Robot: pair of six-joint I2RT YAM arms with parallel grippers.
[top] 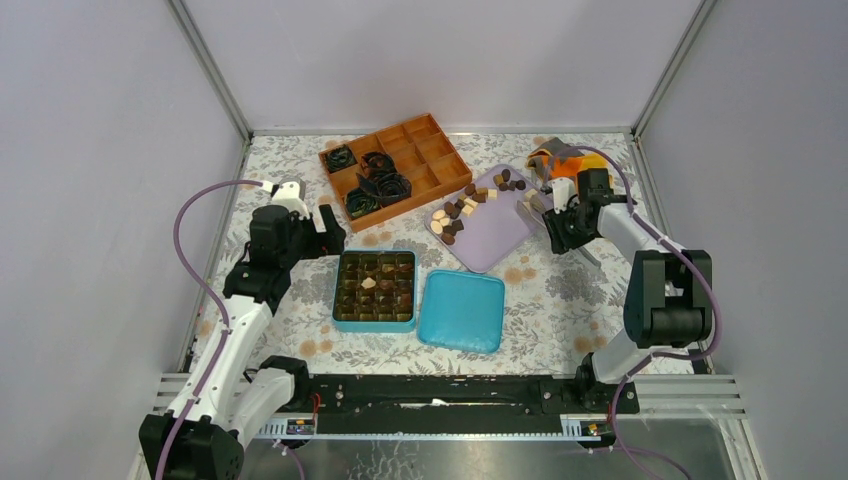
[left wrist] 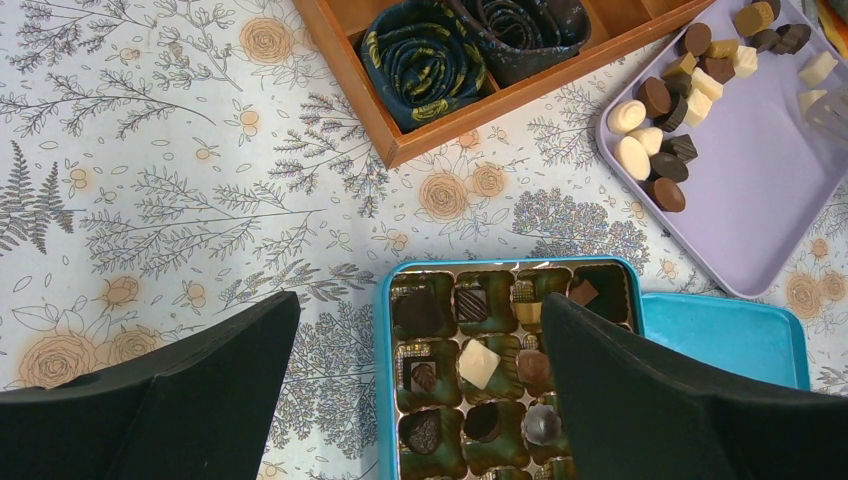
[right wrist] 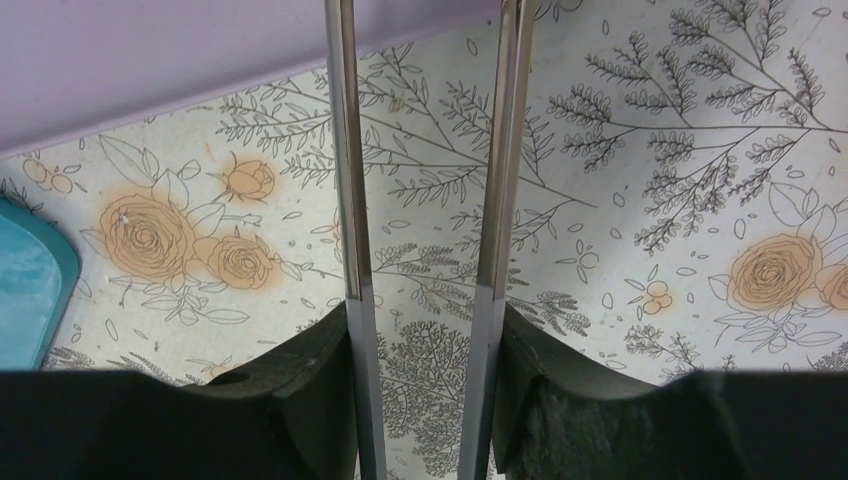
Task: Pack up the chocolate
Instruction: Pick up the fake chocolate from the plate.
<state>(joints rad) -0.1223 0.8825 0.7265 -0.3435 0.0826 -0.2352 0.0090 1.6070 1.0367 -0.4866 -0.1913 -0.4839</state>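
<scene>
Loose chocolates, dark, mid brown and cream, lie on a lilac tray; they also show in the left wrist view. An open blue tin holds several chocolates in gold-green cells, one of them a white square. My left gripper is open and empty, and hovers over the tin's far left corner. My right gripper is closing on metal tongs beside the tray's right edge. The tong arms stand apart with nothing visible between them; their tips are out of the right wrist view.
The tin's blue lid lies right of the tin. A wooden divided tray with dark rolled fabric stands at the back. An orange and grey object sits at the back right. A floral cloth covers the table.
</scene>
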